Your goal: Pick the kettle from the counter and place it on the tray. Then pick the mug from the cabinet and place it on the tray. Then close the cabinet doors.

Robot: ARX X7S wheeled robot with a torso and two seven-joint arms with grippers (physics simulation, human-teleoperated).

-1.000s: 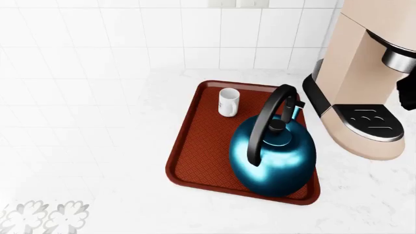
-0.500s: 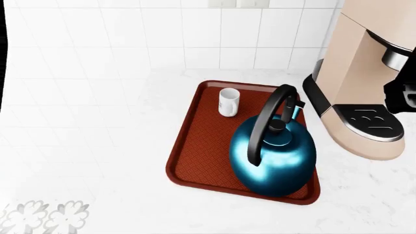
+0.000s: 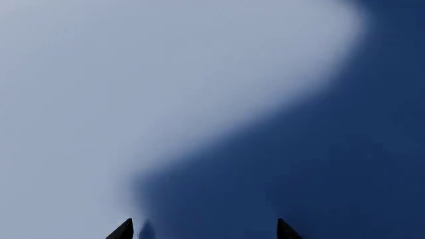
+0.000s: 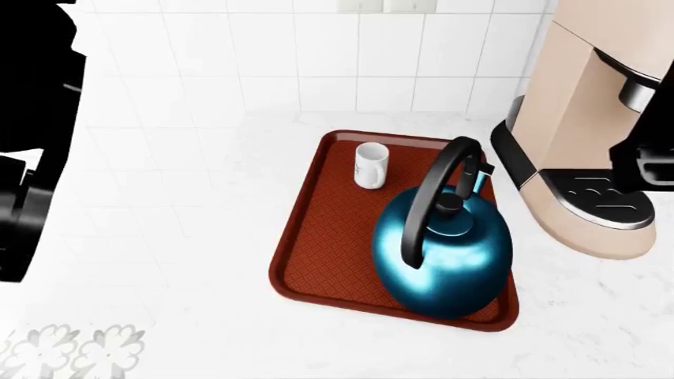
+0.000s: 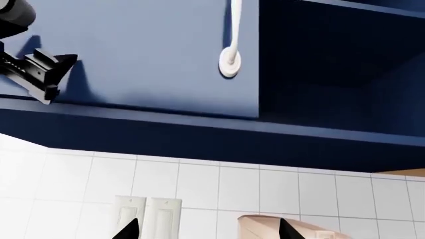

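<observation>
A: Kettle [image 4: 444,254] and mug [image 4: 370,166] are seen set on the tray [image 4: 327,268]; cabinet door [image 5: 133,55] remains unclosed

B: Both jaws are held apart, empty, raised toward the doors

Kettle [image 4: 444,260] and mug [image 4: 370,165] both sit on the tray [image 4: 327,260] — coffee machine [image 4: 589,126] just beside it

Bright, even renders; left wrist view blurred.
</observation>
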